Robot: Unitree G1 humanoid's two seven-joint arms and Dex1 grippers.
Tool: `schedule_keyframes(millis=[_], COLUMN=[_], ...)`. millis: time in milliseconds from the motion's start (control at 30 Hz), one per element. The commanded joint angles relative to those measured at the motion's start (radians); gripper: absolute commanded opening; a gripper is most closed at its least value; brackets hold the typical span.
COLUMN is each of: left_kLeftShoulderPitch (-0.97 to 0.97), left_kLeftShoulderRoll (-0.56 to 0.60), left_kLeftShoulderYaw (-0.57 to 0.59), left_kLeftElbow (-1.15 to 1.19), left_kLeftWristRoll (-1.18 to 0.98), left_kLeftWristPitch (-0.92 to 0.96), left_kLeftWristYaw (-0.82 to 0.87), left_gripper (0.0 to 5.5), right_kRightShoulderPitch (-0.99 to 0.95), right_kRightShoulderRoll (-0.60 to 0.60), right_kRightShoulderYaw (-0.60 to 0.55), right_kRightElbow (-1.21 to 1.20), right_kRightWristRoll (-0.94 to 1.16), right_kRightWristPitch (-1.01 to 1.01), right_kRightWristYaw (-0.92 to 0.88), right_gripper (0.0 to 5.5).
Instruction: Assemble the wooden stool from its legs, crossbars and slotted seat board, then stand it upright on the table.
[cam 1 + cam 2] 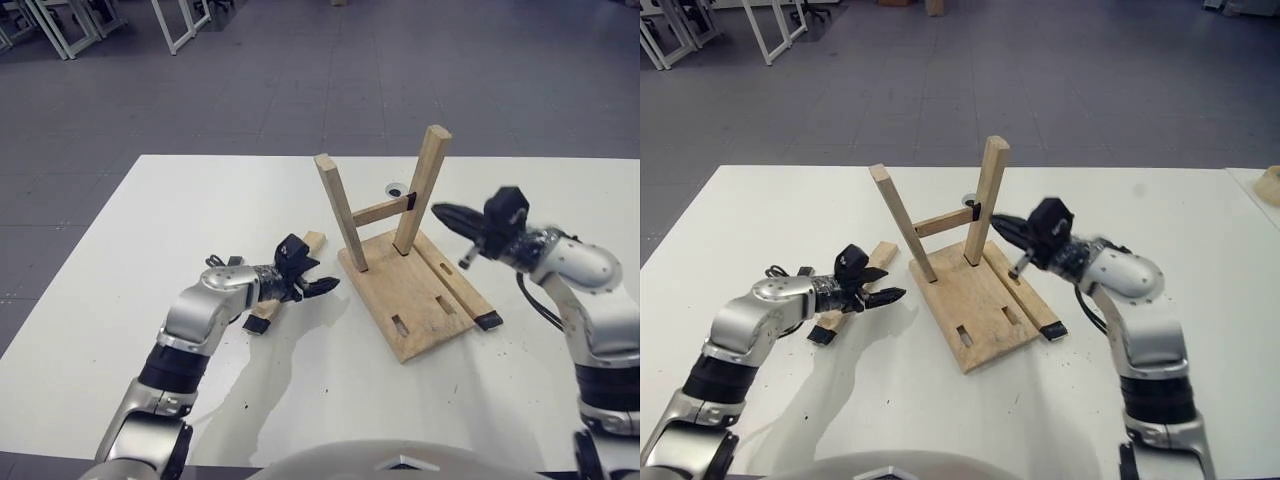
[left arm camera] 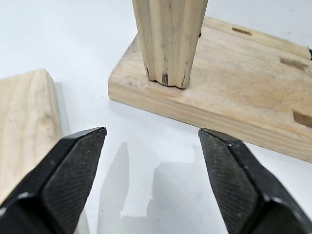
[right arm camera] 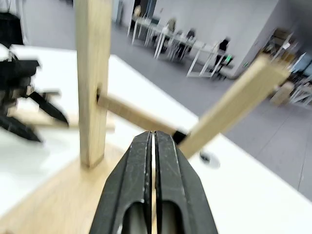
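White table (image 1: 150, 300). Slotted seat board (image 1: 415, 300) flat at centre, two legs (image 1: 340, 215) standing in it, crossbar (image 1: 380, 212) between. Third leg (image 1: 462, 287) lies along board's right edge. Loose piece (image 1: 266, 312) half-hidden under left gripper (image 1: 326, 288), fingers apart. Right gripper (image 1: 440, 210) pinched together, empty, near crossbar's end.

No text, label, brand, number or sign can be read on anything here. A small pale mark (image 1: 293, 243) sits on the black block behind the fingers of the left gripper (image 1: 322, 280), but it is too small to make out as lettering or a symbol.
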Motion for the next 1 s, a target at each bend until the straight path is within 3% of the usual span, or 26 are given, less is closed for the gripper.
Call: schedule_keyframes(millis=[33,267,667,800,900,1000], left_kLeftShoulderPitch=[0.014,-0.015,-0.099,-0.024,0.097,0.255], left_kLeftShoulderRoll=[-0.106,-0.190,-0.179,-0.124,-0.092,-0.053], left_kLeftShoulderYaw=[-0.053,-0.089,-0.030,0.125,0.301,0.392], left_kLeftElbow=[0.031,0.157,0.254,0.045,-0.178,-0.277], left_kLeftWristRoll=[0.099,0.183,0.231,0.197,0.158,0.203], left_kLeftWristPitch=[-0.050,-0.115,-0.171,-0.127,-0.075,-0.101], left_kLeftWristYaw=[0.145,0.199,0.191,0.239,0.281,0.316], left_gripper=[3.51,3.51,3.51,3.51,3.51,3.51], right_kRightShoulderPitch=[0.031,0.028,0.036,0.064,0.091,0.106], right_kRightShoulderRoll=[-0.066,-0.057,-0.051,-0.026,-0.029,-0.039], right_kRightShoulderYaw=[0.091,0.242,0.303,0.303,0.298,0.267], right_kRightElbow=[0.183,0.432,0.368,0.299,0.269,0.244], right_kRightWristRoll=[-0.163,-0.356,-0.365,-0.329,-0.330,-0.322], right_kRightWristPitch=[-0.132,-0.327,-0.367,-0.334,-0.321,-0.301], right_kRightWristYaw=[-0.005,-0.036,0.022,0.031,0.031,0.015], right_gripper=[0.10,0.10,0.10,0.10,0.10,0.10])
